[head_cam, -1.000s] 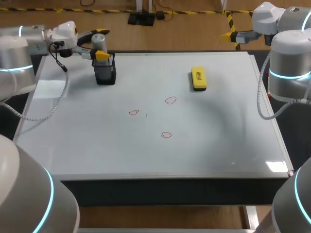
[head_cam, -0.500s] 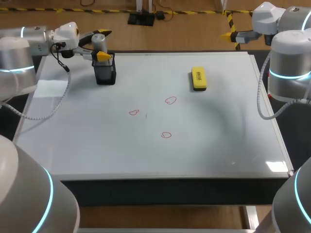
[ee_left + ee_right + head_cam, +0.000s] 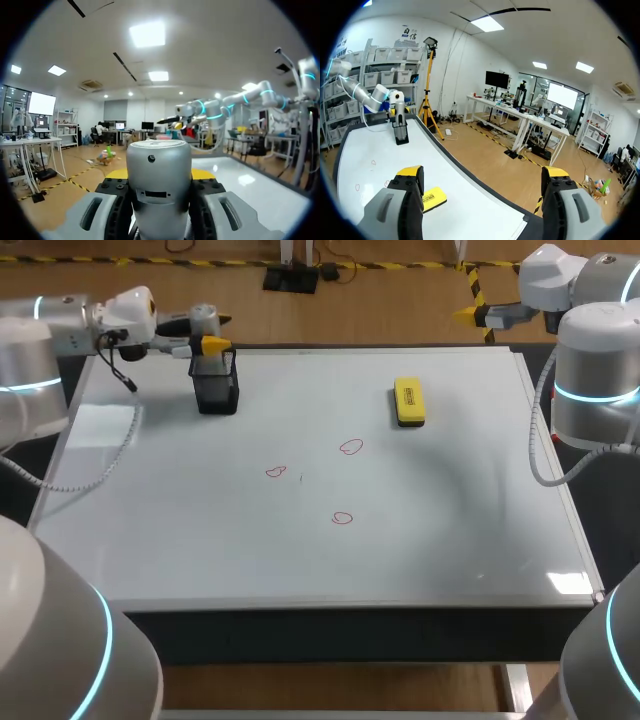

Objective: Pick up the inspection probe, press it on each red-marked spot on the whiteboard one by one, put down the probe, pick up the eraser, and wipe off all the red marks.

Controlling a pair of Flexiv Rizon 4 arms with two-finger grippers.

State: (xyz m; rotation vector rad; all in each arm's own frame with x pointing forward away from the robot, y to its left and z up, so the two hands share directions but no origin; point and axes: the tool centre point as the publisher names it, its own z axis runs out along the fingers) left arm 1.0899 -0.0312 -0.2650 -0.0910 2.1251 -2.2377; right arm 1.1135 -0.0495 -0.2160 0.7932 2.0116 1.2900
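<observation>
The inspection probe [image 3: 203, 318], a silver cylinder, stands upright in a black holder [image 3: 217, 390] at the whiteboard's [image 3: 450, 520] far left. My left gripper [image 3: 210, 330] is shut on the probe's top, coming at it from the left. In the left wrist view the probe [image 3: 158, 185] fills the gap of my left gripper [image 3: 159, 172], and both fingers press its sides. Three red marks [image 3: 350, 447] [image 3: 276, 472] [image 3: 342, 518] lie mid-board. The yellow eraser [image 3: 409, 401] lies flat at the far right. My right gripper [image 3: 482, 180] hangs open and empty, beyond the board's far right corner.
The holder [image 3: 400, 135] stands close to the board's far edge. In the right wrist view the eraser [image 3: 434, 198] lies just below my right gripper's fingers [image 3: 410, 172]. My right arm [image 3: 595, 370] stands beside the board's right edge.
My left gripper's fingers have closed from wide open onto the probe's top. The right arm, eraser and marks have not moved.
</observation>
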